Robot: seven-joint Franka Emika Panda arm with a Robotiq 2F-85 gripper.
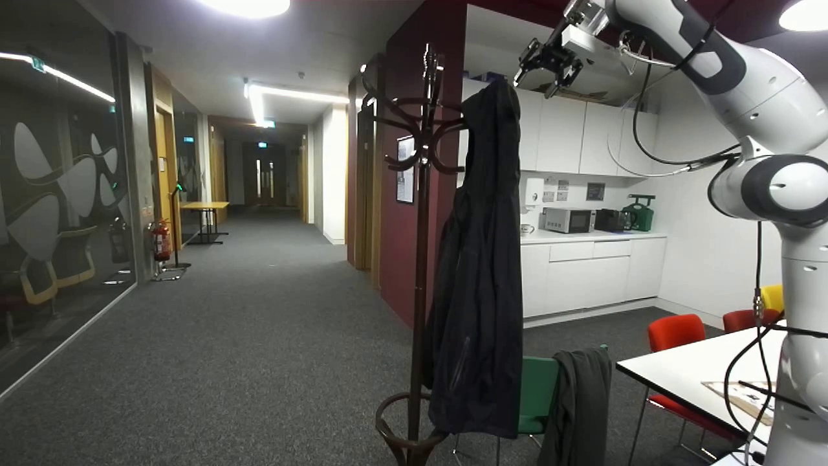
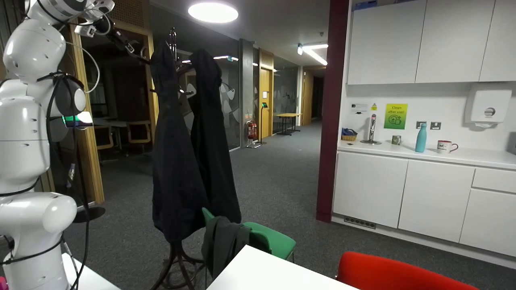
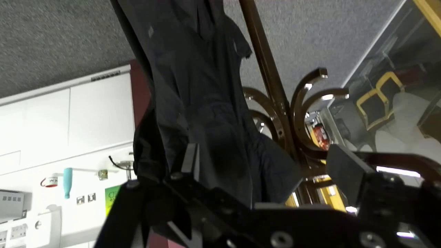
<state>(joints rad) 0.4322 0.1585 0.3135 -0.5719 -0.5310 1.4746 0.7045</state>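
Observation:
A dark jacket (image 1: 482, 272) hangs on a brown wooden coat stand (image 1: 420, 272). In an exterior view two dark garments hang there, a nearer one (image 2: 171, 161) and another beside it (image 2: 211, 141). My gripper (image 1: 535, 85) is raised near the top of the stand, close to the jacket's upper end; it also shows in an exterior view (image 2: 130, 47). In the wrist view my gripper (image 3: 263, 151) has its fingers wide apart with nothing clamped. The jacket (image 3: 206, 86) and the curved hooks (image 3: 299, 113) show beyond and between the fingers. I cannot tell whether a finger touches the cloth.
A green chair (image 2: 274, 239) with a dark garment (image 2: 225, 241) over its back stands by the stand. A white table (image 2: 274, 274) and a red chair (image 2: 387, 272) are nearby. White cabinets (image 1: 588, 278) and a counter line the wall. Cables hang along the arm.

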